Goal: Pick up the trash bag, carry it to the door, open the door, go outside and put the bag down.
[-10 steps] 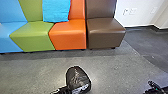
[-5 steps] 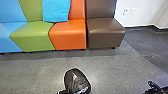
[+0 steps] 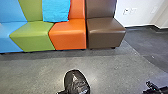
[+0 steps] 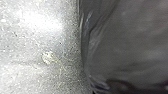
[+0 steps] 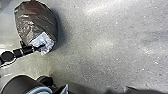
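Might drop the trash bag (image 5: 36, 18) if poorly gripped at its pale patch (image 5: 48, 40), but cannot tell left claw (image 5: 41, 46)'s opening or hold.

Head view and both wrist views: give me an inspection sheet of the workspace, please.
Surface: speckled grey floor with bright glare; pale mark in left wrist view.
Job's things: dark trash bag, whitish patch near one end; whether it is lifted, cannot tell.
Clutter: blue cloth or cushion against the seat backs.
Grippers: left gripper at the bag, hold unclear; right arm at head view's lower right.
Cables: thin line, probably a cable, beside the left arm.
Surroundings: coloured seats, white wall.
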